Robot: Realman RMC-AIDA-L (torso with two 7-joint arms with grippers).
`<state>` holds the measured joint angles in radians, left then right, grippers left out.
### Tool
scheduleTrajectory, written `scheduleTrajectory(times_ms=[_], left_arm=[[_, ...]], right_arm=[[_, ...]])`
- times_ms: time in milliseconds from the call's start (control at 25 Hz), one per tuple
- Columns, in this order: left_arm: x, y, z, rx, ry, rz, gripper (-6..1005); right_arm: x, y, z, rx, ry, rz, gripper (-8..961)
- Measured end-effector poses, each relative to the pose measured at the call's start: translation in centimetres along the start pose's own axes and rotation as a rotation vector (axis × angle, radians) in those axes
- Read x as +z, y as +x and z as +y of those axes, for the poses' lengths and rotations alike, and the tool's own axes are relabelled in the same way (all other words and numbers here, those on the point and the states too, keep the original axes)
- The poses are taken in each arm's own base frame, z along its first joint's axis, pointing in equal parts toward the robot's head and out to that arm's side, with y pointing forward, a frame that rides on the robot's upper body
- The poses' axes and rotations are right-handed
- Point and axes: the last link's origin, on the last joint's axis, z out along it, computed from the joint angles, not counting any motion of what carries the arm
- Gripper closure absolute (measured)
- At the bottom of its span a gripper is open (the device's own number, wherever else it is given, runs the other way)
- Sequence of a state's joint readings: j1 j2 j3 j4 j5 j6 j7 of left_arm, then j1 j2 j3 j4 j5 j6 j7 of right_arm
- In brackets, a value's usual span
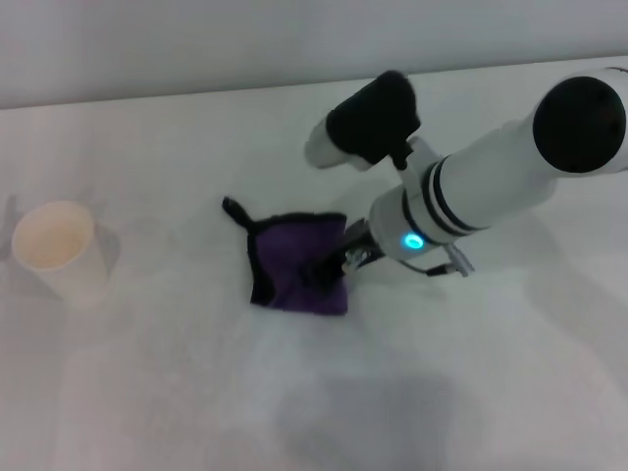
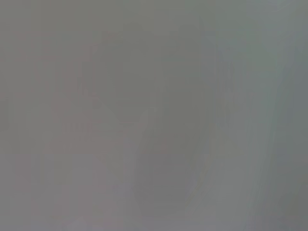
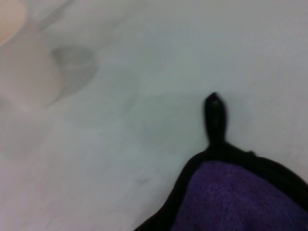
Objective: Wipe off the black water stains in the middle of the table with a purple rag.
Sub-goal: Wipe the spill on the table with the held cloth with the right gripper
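The folded purple soft cloth rag (image 1: 294,263) with black edging is lying flat near the middle of the wide, smooth white tabletop (image 1: 196,392), its small black loop (image 1: 234,209) sticking out from the corner farthest from the arm. The right gripper (image 1: 339,263) is pressing down on the rag's near edge, on the side opposite the loop; its fingers are sitting against the cloth, but whether they are clenched or released cannot be told. No dark blotch is showing on the tabletop beside the rag. Well apart from the rag, on the loop's side, a pale cream paper cup (image 1: 54,245) is standing upright. The right wrist view is showing the loop (image 3: 215,118) pointing up the picture, with that cup (image 3: 19,62) off to the left.
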<state>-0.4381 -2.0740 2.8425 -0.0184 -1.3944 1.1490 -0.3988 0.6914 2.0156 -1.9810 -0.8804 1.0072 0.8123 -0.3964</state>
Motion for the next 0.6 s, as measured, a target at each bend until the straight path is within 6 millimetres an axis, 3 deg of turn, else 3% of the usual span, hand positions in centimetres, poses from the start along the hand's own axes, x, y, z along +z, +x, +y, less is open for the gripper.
scheduleTrajectory(times_ms=[280, 600], left_arm=[[0.0, 0.0, 0.0, 0.001, 0.0, 0.001, 111], [-0.1, 0.0, -0.1, 0.007, 0.002, 0.0, 112]], right_arm=[[-0.6, 1.5, 2.5, -0.022, -0.128, 0.059, 914], [-1.7, 2.4, -0.3, 0.046, -0.081, 0.035, 913]])
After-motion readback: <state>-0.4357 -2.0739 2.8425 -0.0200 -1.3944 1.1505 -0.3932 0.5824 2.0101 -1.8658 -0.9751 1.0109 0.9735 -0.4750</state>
